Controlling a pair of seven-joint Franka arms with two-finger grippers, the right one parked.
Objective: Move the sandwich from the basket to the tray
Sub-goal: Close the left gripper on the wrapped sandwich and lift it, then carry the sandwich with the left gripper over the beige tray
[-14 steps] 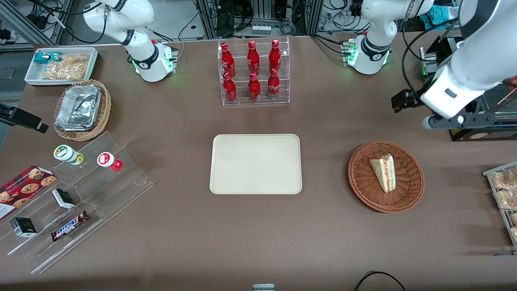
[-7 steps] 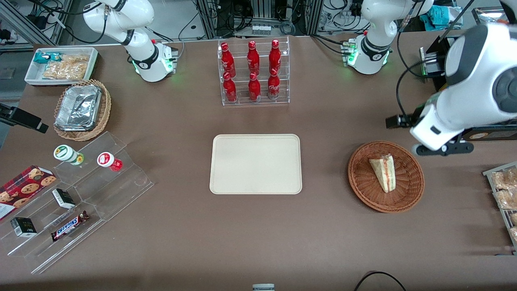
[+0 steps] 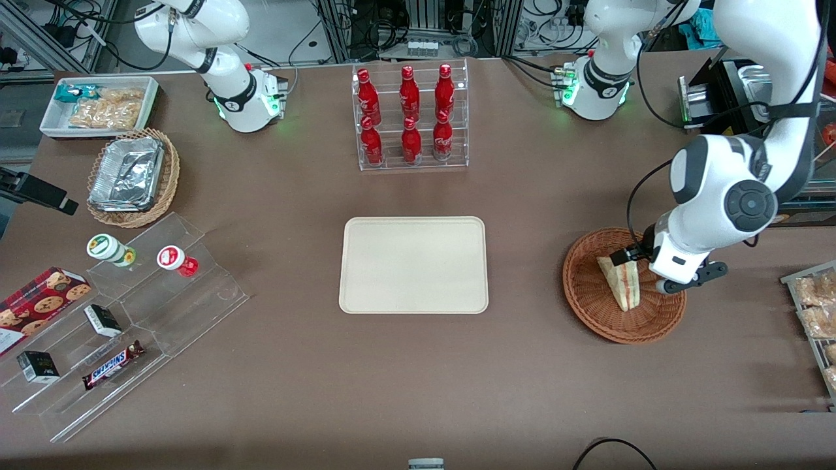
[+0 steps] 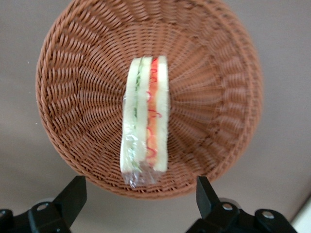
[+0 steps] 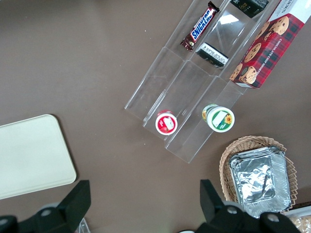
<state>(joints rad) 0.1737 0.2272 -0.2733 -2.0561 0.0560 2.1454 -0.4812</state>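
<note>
The sandwich (image 3: 617, 281) is a pale bread wedge with red and green filling, wrapped in clear film, lying in the round reddish-brown basket (image 3: 594, 310). The cream tray (image 3: 413, 264) lies flat mid-table, apart from the basket, toward the parked arm's end. My left gripper (image 3: 681, 279) hangs over the basket, beside the sandwich. In the left wrist view the sandwich (image 4: 146, 116) lies on edge in the basket (image 4: 214, 97). The gripper (image 4: 138, 194) is open there, its fingers (image 4: 73, 196) spread wider than the sandwich and holding nothing.
A clear rack of red bottles (image 3: 410, 117) stands farther from the front camera than the tray. Clear stepped shelves with snacks (image 3: 130, 307), a tan basket of foil containers (image 3: 130, 176) and a white bin (image 3: 98, 104) lie toward the parked arm's end. A wire rack of pastries (image 3: 816, 313) is beside the basket.
The left arm has swung down and toward the front camera, from beside the basket to over it next to the sandwich. Sandwich, basket and tray have not moved.
</note>
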